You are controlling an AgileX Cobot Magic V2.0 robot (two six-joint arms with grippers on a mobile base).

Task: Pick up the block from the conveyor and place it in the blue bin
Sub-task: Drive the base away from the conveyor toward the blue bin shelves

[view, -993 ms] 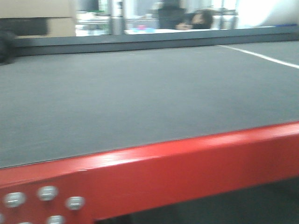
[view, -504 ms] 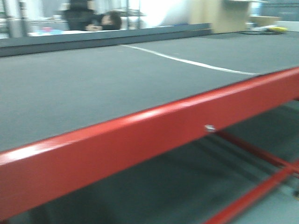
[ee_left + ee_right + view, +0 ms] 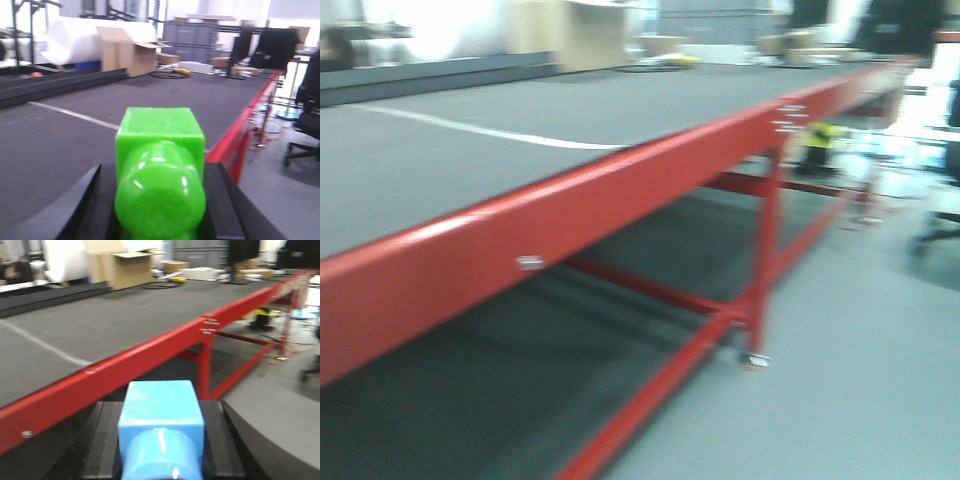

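Note:
My left gripper [image 3: 159, 202] is shut on a bright green block [image 3: 160, 150], held between its black fingers [image 3: 95, 200] above the conveyor [image 3: 60, 130], a dark grey woven belt with a white line across it. My right gripper [image 3: 161, 442] is shut on a light blue block [image 3: 161, 407], held beside the belt [image 3: 100, 325] and out past its red side frame [image 3: 125, 360]. The front view shows the belt [image 3: 470, 150] and red frame [image 3: 620, 190] but neither gripper. No blue bin is in view.
A red frame leg [image 3: 765, 260] and cross braces stand on the grey floor [image 3: 860, 380] at the right. Cardboard boxes [image 3: 127, 50] and a white roll [image 3: 75, 40] lie beyond the belt. An office chair [image 3: 305, 115] stands far right.
The front view has swung to the right along the conveyor: the white line and far rail slid left, and the frame's leg and the floor came into view.

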